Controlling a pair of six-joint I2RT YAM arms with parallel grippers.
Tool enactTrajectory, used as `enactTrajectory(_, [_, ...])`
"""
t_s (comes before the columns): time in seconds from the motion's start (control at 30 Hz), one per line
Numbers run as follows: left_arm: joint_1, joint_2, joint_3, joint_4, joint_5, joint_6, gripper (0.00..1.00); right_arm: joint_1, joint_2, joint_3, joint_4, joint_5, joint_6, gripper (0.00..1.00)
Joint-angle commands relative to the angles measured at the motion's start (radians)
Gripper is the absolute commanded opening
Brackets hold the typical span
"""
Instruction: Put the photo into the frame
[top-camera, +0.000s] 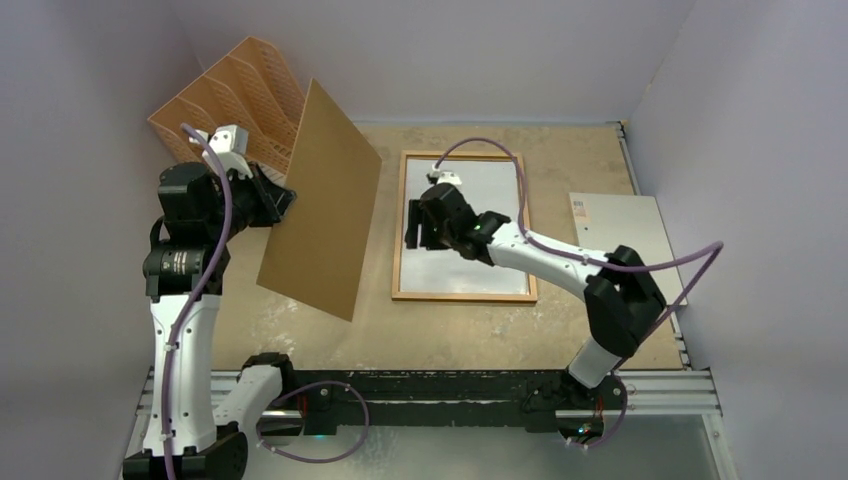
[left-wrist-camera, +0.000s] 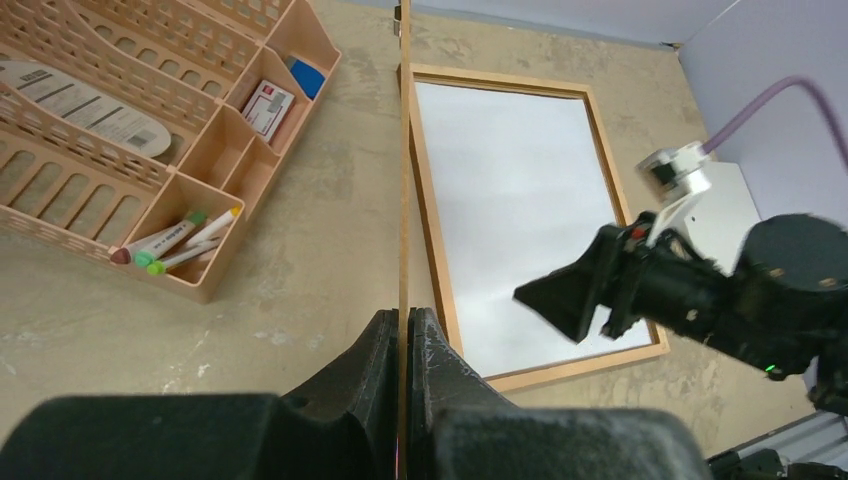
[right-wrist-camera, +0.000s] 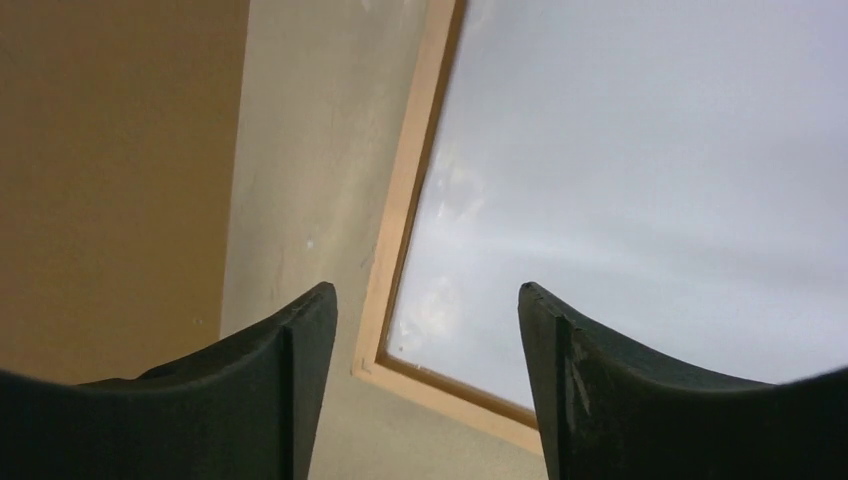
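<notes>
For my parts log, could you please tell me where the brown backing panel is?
In the top view the panel is held upright left of centre by the left tool, between the file rack and the frame.

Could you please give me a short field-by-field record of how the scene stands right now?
frame: thin brown wooden picture frame, flat on the table, filled by a white surface
photo: printed side not visible; it may be that white surface, I cannot tell
left gripper: shut on the edge of the brown fibreboard backing panel, holding it up on edge
right gripper: open, empty, over the frame's left side
elsewhere: pale grey-white sheet with a sticker at right; orange-tan plastic file rack at far left
</notes>
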Motion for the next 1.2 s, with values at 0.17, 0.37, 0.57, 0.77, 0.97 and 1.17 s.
enactTrajectory(0.17, [-0.024, 0.072, 0.038, 0.066, -0.064, -0.019, 0.0, -0.038, -0.013, 0.282, -0.068, 0.005, -0.022, 0.81])
enactTrajectory(0.37, [-0.171, 0.108, 0.029, 0.104, -0.239, -0.028, 0.0, -0.038, 0.067, 0.447, -0.066, -0.151, -0.01, 0.89])
enactTrajectory(0.57, [-0.349, 0.181, 0.042, 0.122, -0.455, -0.054, 0.0, -0.036, 0.095, 0.505, -0.006, -0.241, 0.016, 0.93])
enactTrajectory(0.77, [-0.456, 0.256, 0.072, 0.113, -0.547, -0.061, 0.0, -0.038, 0.1, 0.556, -0.003, -0.253, 0.049, 0.94])
enactTrajectory(0.97, [-0.471, 0.282, 0.089, 0.116, -0.512, -0.066, 0.0, -0.043, 0.106, 0.598, 0.006, -0.236, 0.082, 0.94])
enactTrajectory(1.17, [-0.472, 0.279, 0.084, 0.151, -0.386, -0.056, 0.2, -0.045, 0.165, 0.663, -0.018, -0.198, 0.082, 0.94])
